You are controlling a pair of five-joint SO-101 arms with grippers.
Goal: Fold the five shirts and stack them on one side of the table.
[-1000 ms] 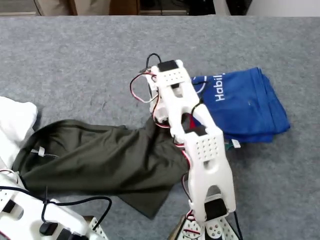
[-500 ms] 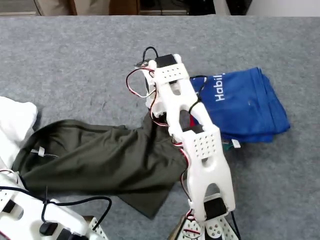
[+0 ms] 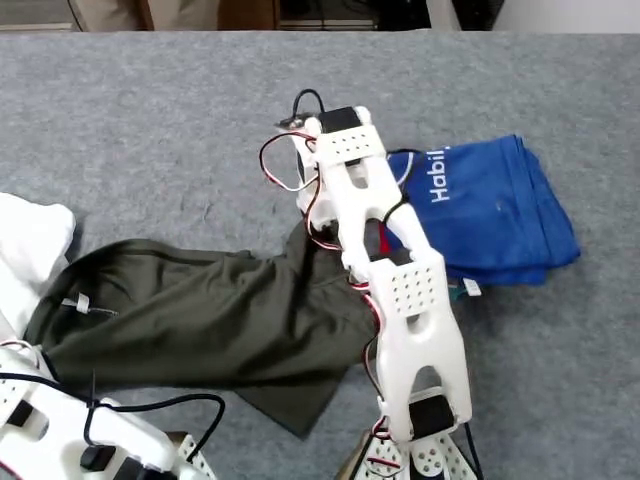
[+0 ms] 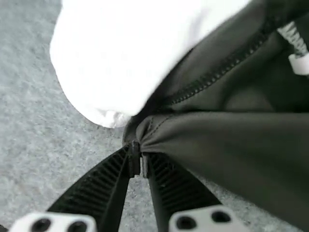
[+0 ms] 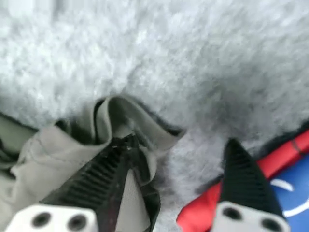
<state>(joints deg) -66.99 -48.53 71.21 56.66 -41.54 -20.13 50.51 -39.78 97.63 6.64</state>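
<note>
A dark olive shirt (image 3: 200, 310) lies spread across the table's near left. My left gripper (image 4: 140, 162) is shut on a bunched edge of this olive shirt (image 4: 231, 140), right beside a white shirt (image 4: 125, 53). My right gripper (image 5: 181, 142) is open low over the table. One finger rests on a folded corner of the olive shirt (image 5: 125, 113), and the other finger is near the red and blue fabric (image 5: 203, 212). In the high view the right arm (image 3: 400, 290) covers that corner. A folded blue shirt (image 3: 490, 205) lies to the right.
The white shirt (image 3: 25, 250) sits bunched at the left edge. A red layer (image 3: 375, 240) shows under the blue shirt beside the right arm. The left arm's base (image 3: 70, 435) and its cables fill the near left corner. Bare grey carpeted table (image 3: 150, 110) stretches across the far side.
The right arm's wrist swung slightly left and then back right over the olive shirt's corner. The shirts and the left arm have hardly moved.
</note>
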